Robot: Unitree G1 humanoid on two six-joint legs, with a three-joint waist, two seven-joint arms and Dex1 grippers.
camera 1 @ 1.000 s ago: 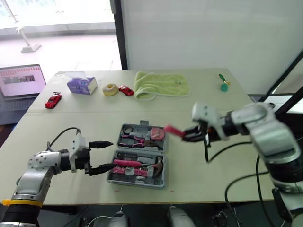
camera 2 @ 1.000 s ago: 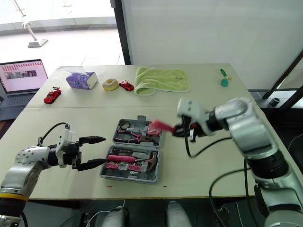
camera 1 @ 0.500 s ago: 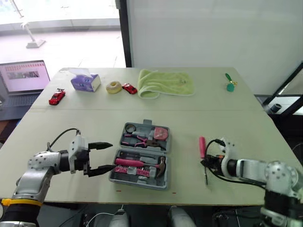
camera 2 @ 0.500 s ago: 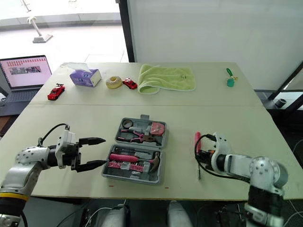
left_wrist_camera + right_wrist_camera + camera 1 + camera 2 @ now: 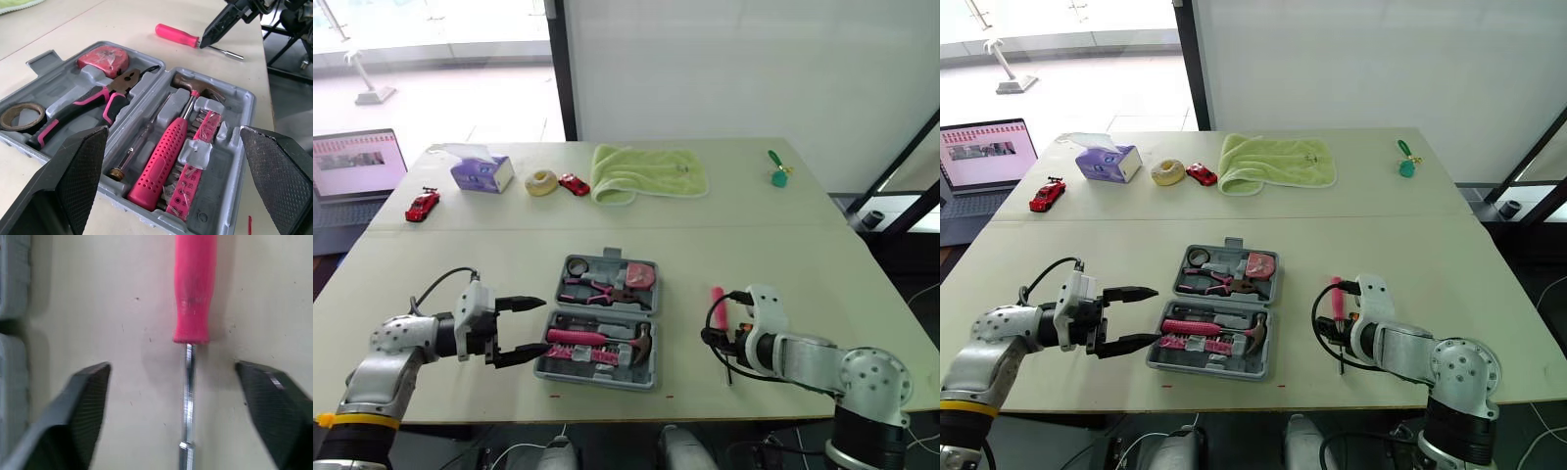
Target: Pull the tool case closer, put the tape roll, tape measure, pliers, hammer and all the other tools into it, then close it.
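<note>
Right gripper [image 5: 171,367] released, pink-handled steel screwdriver [image 5: 194,289] lying between its fingers, left gripper [image 5: 536,325] spread wide, open grey plastic tool case [image 5: 247,98] just ahead.

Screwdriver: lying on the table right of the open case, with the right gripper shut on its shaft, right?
No: the right gripper is open, its fingers either side of the screwdriver shaft, not touching; the right wrist view shows this. The rest holds.

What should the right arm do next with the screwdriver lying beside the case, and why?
Probably lower the right gripper and shut its fingers on the screwdriver: it lies flat on the table, outside the open tool case, and the open fingers straddle its shaft beside the pink handle.
</note>
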